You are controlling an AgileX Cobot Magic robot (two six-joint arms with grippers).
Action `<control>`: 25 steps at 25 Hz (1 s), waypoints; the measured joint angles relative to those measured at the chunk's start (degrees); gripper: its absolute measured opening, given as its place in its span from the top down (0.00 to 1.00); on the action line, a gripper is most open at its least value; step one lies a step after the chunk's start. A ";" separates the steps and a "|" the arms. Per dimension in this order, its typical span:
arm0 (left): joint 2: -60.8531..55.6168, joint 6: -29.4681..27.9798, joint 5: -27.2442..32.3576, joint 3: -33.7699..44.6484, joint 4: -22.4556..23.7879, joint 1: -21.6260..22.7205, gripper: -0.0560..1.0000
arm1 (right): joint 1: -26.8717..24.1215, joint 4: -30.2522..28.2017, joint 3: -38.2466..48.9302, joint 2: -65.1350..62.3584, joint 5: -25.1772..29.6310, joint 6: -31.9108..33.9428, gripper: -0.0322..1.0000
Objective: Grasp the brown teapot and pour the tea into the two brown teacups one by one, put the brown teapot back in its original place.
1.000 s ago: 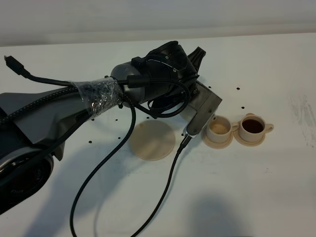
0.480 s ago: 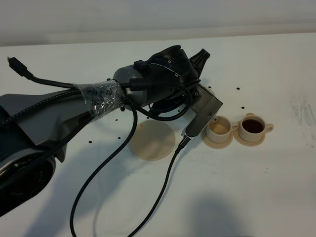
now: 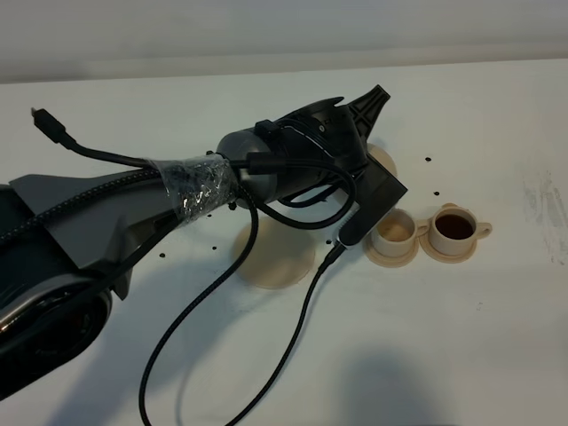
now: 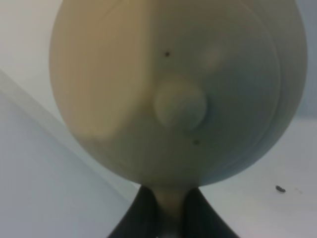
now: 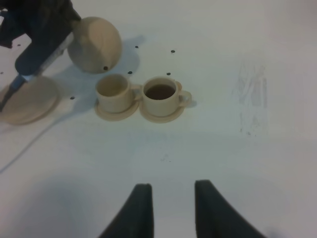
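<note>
My left gripper (image 3: 368,111) is shut on the handle of the brown teapot (image 4: 173,89), which fills the left wrist view with its knobbed lid towards the camera. In the high view only an edge of the teapot (image 3: 385,161) shows behind the arm, just behind the left teacup (image 3: 393,229). That cup looks pale inside. The right teacup (image 3: 454,225) holds dark tea (image 5: 160,91). The wide saucer (image 3: 271,259) lies bare, partly under the arm. My right gripper (image 5: 171,208) is open and empty, on the near side of the cups.
The left arm's black cable (image 3: 293,337) trails over the white table (image 3: 497,337) in front of the wide saucer. Small dark dots (image 3: 427,161) mark the tabletop. The teapot (image 5: 95,44) hangs beside the left cup (image 5: 113,89) in the right wrist view.
My left arm has shifted slightly to the right with the teapot. The teapot's edge now shows behind the arm, and the arm covers more of the wide saucer. The cups have not moved.
</note>
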 joint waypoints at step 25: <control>1.61 -0.44 -4.43 0.00 11.87 -2.57 0.87 | 0.00 0.00 0.00 0.00 0.00 0.00 0.77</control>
